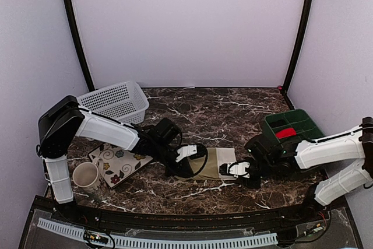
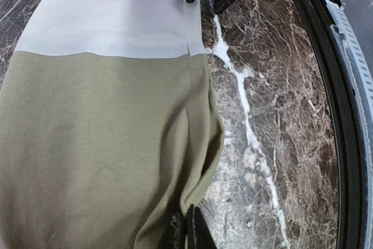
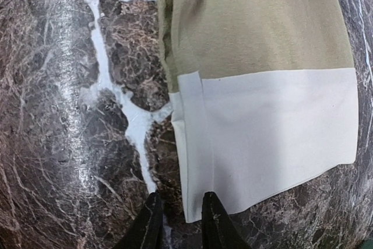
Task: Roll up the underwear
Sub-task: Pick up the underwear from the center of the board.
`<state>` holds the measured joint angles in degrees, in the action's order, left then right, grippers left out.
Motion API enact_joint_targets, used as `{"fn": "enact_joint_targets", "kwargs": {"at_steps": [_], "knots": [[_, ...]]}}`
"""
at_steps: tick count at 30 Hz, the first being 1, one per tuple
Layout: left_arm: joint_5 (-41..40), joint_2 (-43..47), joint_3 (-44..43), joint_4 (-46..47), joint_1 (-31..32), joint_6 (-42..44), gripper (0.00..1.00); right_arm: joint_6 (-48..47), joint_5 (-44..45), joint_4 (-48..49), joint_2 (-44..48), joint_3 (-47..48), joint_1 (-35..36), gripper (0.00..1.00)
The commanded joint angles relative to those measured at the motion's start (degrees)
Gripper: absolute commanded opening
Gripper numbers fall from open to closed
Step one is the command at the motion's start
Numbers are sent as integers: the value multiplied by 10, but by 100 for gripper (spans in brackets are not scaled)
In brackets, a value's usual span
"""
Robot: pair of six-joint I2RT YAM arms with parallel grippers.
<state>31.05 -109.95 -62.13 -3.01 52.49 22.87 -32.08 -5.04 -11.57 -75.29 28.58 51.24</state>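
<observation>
While the underwear [image 2: 105, 144] lies flat near the middle of the marble table [image 1: 221, 112], we see both arms reaching in to meet it, one from each side. It is an olive piece with a pale waistband [image 3: 274, 132]. The waistband faces the right arm and the olive end faces the left.

We find the left gripper [image 2: 186, 230] at the olive end, on the edge that faces the front of the table. Its jaws are closed tight together, and the hem runs in between them, so it has the cloth pinched. Just above that pinch the fabric puckers into a soft fold.

We find the right gripper [image 3: 182, 225] at the near corner of the waistband. Its jaws stand a little apart, with a narrow gap showing, and the corner sits in that gap. We cannot tell if the fingers [image 3: 148, 225] touch the cloth.

Off to the left we see a white basket [image 1: 113, 100] at the back, a flowered mat [image 1: 119, 164] and a mug [image 1: 86, 174]. On the right sits a green bin [image 1: 303, 122] with a red roll [image 1: 285, 133] inside.
</observation>
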Motion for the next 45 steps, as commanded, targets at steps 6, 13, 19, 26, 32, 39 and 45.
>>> {"fn": "enact_joint_targets", "kwargs": {"at_steps": [6, 13, 19, 26, 32, 39, 45], "knots": [[6, 7, -8, -8, -5, 11, 0, 7, 10, 6, -19, -5, 0, 24], [6, 7, -12, -6, -6, 16, 0, 17, 9, -10, -67, 5, 0, 17], [4, 10, -10, -5, -7, 19, 0, 26, -32, -64, -141, 53, -8, 9], [2, 24, -3, -2, -13, 21, 0, 34, -46, -98, -142, 75, -24, 0], [2, 35, 1, -1, -15, 27, 0, 51, -49, -136, -89, 63, -33, 0], [5, 31, -3, -1, -16, 31, 0, 58, -48, -145, -70, 71, -33, 0], [8, 31, -2, -2, -16, 32, 0, 55, -38, -160, -65, 97, -33, 33]]}}
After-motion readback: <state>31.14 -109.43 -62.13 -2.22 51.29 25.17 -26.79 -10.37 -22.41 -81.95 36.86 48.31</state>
